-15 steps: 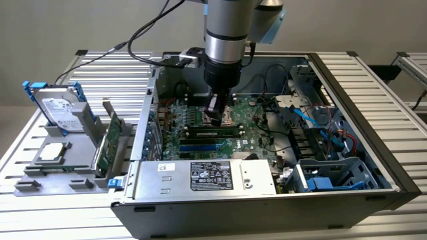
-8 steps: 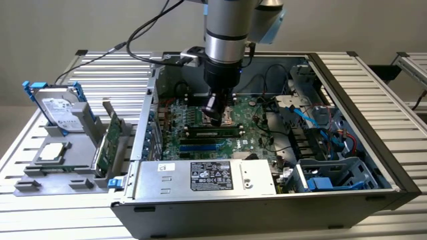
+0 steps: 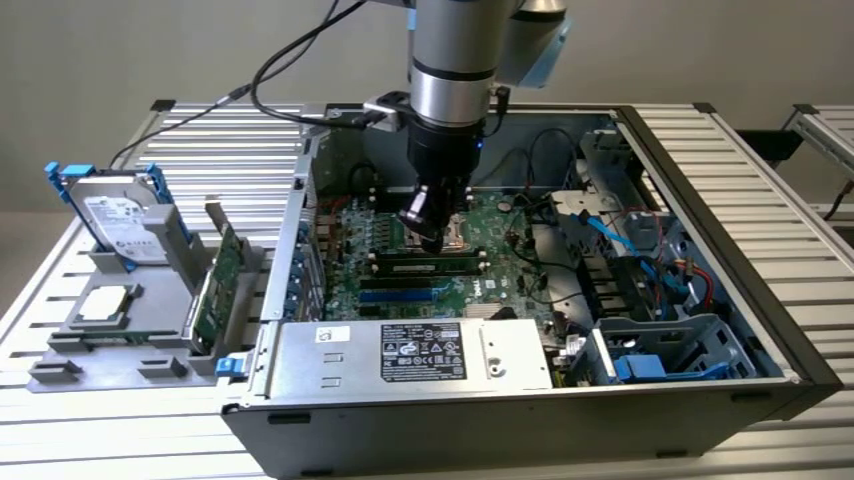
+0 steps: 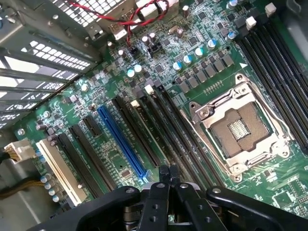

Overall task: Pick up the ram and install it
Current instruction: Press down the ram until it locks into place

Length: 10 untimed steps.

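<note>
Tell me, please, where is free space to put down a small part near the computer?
The slatted table is bare on the exterior view's right of the computer case, and behind the grey holder on the left. Inside the case it is crowded: motherboard, cables, power supply, gripper.

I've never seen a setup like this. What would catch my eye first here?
Probably the silver robot arm reaching down into the open computer case, its gripper just above the green motherboard. In the wrist view the fingertips meet over a long dark memory stick sitting in a slot, beside the empty metal processor socket. Outside the case, at the exterior view's left, a hard drive stands upright in a grey holder.
</note>
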Tool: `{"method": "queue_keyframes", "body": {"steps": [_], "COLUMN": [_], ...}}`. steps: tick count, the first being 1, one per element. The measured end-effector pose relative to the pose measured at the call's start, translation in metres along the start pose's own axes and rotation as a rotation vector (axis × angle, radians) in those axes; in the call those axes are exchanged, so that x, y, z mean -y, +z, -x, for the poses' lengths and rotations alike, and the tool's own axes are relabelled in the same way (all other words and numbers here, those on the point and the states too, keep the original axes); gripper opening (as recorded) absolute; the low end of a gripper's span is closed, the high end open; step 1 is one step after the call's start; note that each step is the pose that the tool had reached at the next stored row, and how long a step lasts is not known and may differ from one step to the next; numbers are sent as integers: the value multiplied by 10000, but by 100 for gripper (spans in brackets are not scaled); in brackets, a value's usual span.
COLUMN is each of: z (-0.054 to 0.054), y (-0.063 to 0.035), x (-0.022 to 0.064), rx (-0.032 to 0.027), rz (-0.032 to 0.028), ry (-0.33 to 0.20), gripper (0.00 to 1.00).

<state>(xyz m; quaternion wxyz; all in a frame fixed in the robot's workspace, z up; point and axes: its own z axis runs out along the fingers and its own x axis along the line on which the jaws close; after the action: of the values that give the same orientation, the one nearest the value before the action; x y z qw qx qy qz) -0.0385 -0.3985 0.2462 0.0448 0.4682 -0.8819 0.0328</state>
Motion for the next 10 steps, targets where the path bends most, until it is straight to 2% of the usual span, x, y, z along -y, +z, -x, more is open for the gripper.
{"method": "queue_keyframes", "body": {"steps": [10], "z": [0], "y": [0], "x": [0], "rx": [-44], "rz": [20], "ry": [1159], "gripper": [11]}}
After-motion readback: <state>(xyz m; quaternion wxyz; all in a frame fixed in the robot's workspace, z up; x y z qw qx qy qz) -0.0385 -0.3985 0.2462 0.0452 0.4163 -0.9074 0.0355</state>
